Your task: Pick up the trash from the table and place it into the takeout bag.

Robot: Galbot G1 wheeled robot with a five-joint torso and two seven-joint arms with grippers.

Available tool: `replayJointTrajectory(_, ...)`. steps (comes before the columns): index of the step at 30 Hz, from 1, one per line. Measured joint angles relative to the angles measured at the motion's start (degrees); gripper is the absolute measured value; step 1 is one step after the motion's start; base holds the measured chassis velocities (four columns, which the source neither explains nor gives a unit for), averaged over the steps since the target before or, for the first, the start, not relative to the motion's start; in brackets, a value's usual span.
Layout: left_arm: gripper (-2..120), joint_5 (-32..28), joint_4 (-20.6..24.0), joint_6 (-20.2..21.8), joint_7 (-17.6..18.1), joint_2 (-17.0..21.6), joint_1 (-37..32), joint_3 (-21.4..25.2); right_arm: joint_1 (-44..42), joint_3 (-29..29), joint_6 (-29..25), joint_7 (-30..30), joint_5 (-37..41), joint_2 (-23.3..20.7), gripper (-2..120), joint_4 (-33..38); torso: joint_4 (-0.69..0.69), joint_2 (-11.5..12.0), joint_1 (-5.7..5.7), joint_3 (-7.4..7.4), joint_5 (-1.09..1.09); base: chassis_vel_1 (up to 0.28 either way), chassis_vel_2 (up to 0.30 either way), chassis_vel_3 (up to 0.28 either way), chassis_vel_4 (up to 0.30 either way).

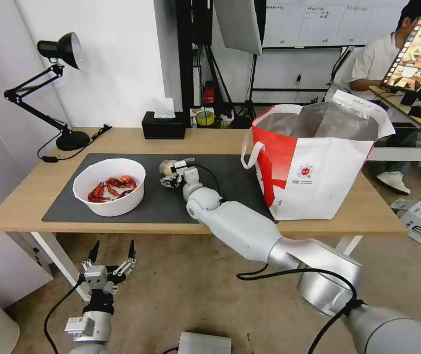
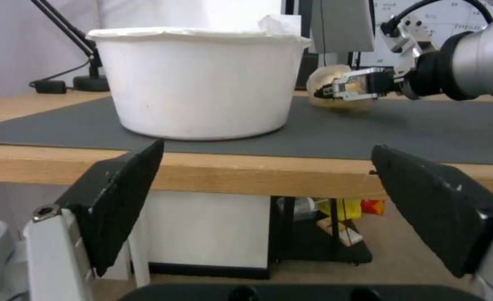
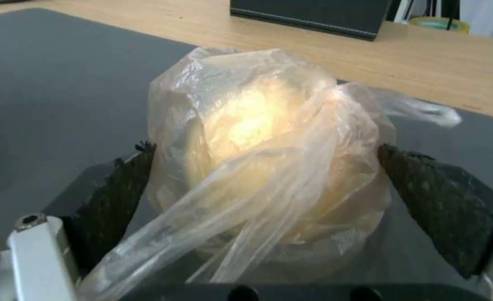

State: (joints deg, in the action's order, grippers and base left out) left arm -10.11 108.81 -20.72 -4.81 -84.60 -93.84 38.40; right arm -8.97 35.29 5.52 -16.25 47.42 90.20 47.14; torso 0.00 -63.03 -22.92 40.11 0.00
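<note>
Light-wood worktop (image 1: 33, 196) fills mid-frame. At its centre the right claw (image 1: 171, 173) sits wide open around the bagged cup of beige food (image 3: 269, 159), one finger each side, not squeezing yet. Left claw (image 1: 112, 255) hangs open, lower left.

- Table (image 1: 33, 196): spans the middle of the head view; mat (image 1: 63, 206) lies on it.
- Bowl (image 1: 109, 187): on the mat, left of centre.
- Cup (image 1: 167, 168): on the mat, right of the bowl, at centre.
- Takeout bag (image 1: 314, 167): right of centre, on the mat's right end.
- Tissue box (image 1: 163, 126): behind the mat, upper centre.
- Lamp (image 1: 58, 88): upper left, on the table's far corner.
</note>
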Motion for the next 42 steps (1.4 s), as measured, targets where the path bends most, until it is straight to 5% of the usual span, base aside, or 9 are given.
replayJointTrajectory(7, 100, 0.0, -0.37, -0.52, 0.0, -0.23, -0.02, -0.15, 0.57, 0.86, -0.24, 0.3, -0.42, -0.04, 84, -0.78, 0.0, 0.0, 0.0, 0.0, 0.0, 0.0, 0.0, 0.0, 0.0)
replayJointTrajectory(9, 100, 0.01, -0.37, -0.64, -0.01, -0.25, 0.01, -0.19, 0.62, 1.21, -0.24, 0.37, -0.43, -0.12, 68, -0.83, 0.0, 0.0, 0.0, 0.0, 0.0, 0.0, 0.0, 0.0, 0.0)
replayJointTrajectory(28, 100, 0.07, -0.54, -0.8, -0.03, -0.02, 0.11, 0.0, -0.14, 2.84, 0.48, -2.06, 1.35, -2.81, 5, 4.37, 0.0, 0.0, 0.0, 0.0, 0.01, 0.0, 0.0, 0.0, 0.0)
replayJointTrajectory(42, 100, 0.12, -0.49, -0.93, -0.06, 0.01, -0.07, 0.27, -0.97, 3.35, 4.76, -9.32, 6.44, -12.23, 3, 21.16, 0.0, 0.0, 0.0, 0.0, 0.01, 0.0, 0.0, 0.0, 0.0)
